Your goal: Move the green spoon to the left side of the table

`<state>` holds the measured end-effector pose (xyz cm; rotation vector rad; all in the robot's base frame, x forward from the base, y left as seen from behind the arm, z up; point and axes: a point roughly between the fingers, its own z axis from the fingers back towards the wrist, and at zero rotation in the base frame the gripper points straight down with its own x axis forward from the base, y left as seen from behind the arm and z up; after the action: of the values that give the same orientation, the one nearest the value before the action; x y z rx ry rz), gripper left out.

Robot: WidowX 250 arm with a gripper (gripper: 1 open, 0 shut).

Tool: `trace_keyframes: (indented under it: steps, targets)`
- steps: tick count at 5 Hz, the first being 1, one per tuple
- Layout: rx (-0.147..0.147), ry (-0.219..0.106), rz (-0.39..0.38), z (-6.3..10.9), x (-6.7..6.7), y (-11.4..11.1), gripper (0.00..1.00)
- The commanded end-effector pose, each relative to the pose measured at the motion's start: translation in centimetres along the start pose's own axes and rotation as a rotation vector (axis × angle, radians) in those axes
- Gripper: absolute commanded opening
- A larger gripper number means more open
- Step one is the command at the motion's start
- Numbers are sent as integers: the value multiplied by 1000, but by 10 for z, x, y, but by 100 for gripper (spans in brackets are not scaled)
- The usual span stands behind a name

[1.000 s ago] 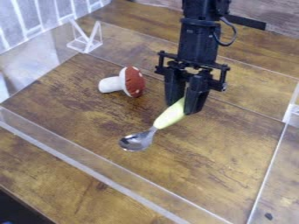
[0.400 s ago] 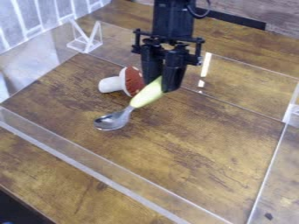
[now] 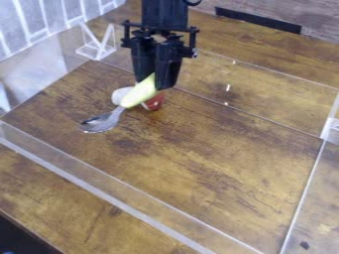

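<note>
Leftward now, the gripper (image 3: 161,75) stays partly closed, gripping the green spoon (image 3: 121,106) by its yellow-green handle.

in the left half of the view, the toy mushroom (image 3: 155,102) is partly hidden behind the spoon (image 3: 137,94); the table (image 3: 199,159) is edged by walls (image 3: 307,189).

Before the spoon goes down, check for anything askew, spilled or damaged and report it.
Nothing looks spilled or damaged. The green-handled spoon slants from the gripper, which holds its handle, and partly hides the red-and-white toy mushroom lying on its side; that looks only mildly untidy.
</note>
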<state>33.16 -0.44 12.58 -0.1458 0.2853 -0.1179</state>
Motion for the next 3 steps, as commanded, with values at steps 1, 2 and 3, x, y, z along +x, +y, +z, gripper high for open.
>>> trace_keyframes:
  steps: [1,2,3]
  targets:
    - [9,-115,25,34,-17,15,0]
    - [1,-114,39,32,-20,22,0]
    - [-6,-113,58,30,-22,31,0]
